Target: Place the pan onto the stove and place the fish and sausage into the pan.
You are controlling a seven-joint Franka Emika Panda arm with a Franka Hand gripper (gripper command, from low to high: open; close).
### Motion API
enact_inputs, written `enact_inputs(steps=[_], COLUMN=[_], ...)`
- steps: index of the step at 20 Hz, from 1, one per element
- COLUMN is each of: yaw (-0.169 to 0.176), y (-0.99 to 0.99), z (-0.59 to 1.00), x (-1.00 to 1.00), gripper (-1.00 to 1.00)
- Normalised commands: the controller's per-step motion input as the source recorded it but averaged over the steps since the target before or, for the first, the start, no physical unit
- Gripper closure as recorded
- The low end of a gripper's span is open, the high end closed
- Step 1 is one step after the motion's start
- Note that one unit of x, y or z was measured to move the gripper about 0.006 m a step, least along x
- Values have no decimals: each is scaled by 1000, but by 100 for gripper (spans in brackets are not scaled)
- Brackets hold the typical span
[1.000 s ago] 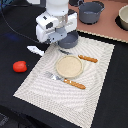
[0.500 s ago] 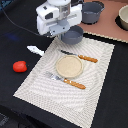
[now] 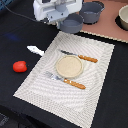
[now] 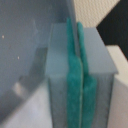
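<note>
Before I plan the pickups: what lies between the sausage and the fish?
Nothing. In the exterior view only bare black table separates the sausage from the fish; the placemat begins beyond the fish.

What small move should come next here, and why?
Probably carry the pan a bit further toward the stove and set it down. The gripper looks shut on the pan, which sits at the stove's edge beside the grey pot; the fish and sausage wait on the table.
</note>
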Motion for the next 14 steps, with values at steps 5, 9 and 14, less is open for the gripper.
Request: enact_inputs(steps=[5,9,14], yaw=[30,6,0], y=[776,767,557], z=[181,36,0], x=[-657,-231,141], gripper=[100,100,100])
